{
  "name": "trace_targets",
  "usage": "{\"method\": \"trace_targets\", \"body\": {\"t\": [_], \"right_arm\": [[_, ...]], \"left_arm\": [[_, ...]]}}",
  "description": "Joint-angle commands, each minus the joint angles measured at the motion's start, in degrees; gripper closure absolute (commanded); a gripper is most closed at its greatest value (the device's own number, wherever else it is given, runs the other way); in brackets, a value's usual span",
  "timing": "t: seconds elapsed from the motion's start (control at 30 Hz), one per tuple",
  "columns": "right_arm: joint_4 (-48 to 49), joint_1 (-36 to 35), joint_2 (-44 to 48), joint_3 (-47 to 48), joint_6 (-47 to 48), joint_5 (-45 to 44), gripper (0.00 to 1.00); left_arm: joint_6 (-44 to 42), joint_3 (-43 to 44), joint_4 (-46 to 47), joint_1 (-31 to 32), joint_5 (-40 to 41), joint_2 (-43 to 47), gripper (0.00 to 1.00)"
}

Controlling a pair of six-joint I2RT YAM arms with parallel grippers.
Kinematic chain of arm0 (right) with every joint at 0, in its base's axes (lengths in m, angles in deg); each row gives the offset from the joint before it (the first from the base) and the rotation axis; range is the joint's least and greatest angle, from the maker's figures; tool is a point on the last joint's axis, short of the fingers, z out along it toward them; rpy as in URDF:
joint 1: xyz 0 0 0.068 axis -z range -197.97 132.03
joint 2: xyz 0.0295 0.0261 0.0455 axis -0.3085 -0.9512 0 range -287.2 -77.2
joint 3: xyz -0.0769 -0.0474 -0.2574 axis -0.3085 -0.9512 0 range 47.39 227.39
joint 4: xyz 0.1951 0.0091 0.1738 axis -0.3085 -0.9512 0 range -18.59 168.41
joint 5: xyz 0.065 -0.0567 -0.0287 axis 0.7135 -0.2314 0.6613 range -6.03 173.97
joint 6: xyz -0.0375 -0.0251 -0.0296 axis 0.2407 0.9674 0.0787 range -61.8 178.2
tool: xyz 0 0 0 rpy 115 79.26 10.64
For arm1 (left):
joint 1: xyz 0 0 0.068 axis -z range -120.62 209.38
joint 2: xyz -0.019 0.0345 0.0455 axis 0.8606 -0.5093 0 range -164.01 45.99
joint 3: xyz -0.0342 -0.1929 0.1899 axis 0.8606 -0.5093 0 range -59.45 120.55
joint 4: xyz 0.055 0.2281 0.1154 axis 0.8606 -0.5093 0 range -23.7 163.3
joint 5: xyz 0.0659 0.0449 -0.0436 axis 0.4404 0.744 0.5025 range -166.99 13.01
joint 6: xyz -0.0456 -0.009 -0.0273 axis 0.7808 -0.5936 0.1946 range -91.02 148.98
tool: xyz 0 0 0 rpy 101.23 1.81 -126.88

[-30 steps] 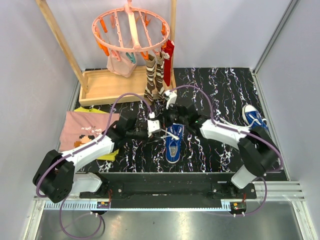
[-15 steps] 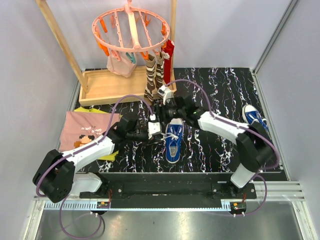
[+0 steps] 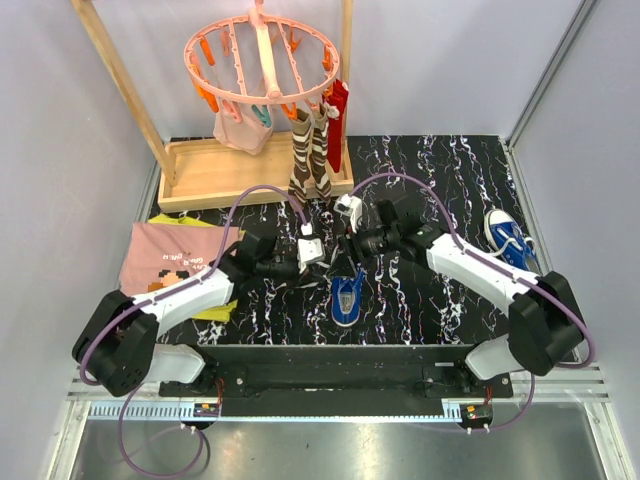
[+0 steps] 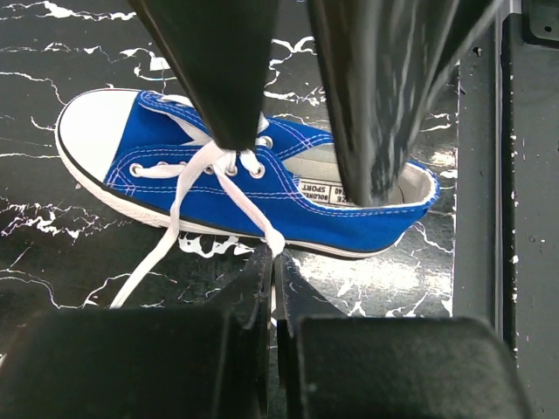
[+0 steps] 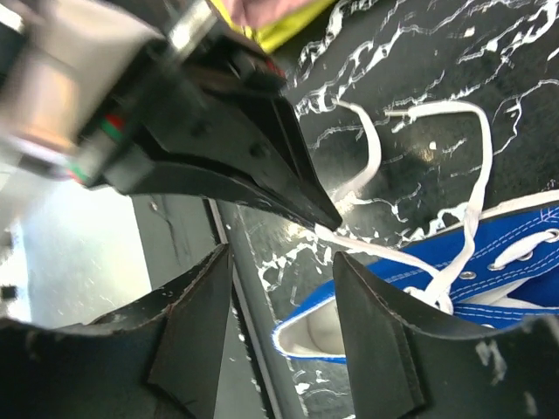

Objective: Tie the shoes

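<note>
One blue shoe (image 3: 347, 298) lies on the black marbled mat, toe away from the arms; it fills the left wrist view as the same shoe (image 4: 262, 188). My left gripper (image 3: 324, 268) is shut on a white lace (image 4: 272, 237) just beside the shoe's side, and that lace runs up to the eyelets. My right gripper (image 3: 356, 246) hangs open above the shoe's middle, its fingers (image 4: 218, 78) apart with nothing between them. In the right wrist view the right gripper (image 5: 281, 255) frames the left gripper's tip and the taut lace (image 5: 384, 253). A second shoe (image 3: 510, 238) lies at the far right.
Striped brown socks (image 3: 309, 155) hang from a pink peg hanger (image 3: 262, 55) on a wooden stand with a tray base (image 3: 225, 172) at the back left. A pink cloth (image 3: 170, 258) lies left of the mat. A loose lace (image 5: 476, 144) loops on the mat.
My right gripper has opened, letting go of what it pinched, swung toward the socks and then back over the shoe. The left gripper stays shut on the lace, barely moved.
</note>
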Motion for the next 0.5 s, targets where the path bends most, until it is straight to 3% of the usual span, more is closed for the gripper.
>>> {"method": "trace_targets", "body": {"t": [0.0, 0.47], "right_arm": [[-2.48, -0.09, -2.63, 1.04, 8.64, 1.59, 0.42], [-4.15, -0.09, -7.04, 4.38, 17.52, 0.09, 0.37]], "left_arm": [[0.25, 3.26, 3.71, -0.35, -0.97, -0.82, 1.0], [-1.51, 4.93, 2.3, -0.61, -3.52, -2.31, 1.0]]}}
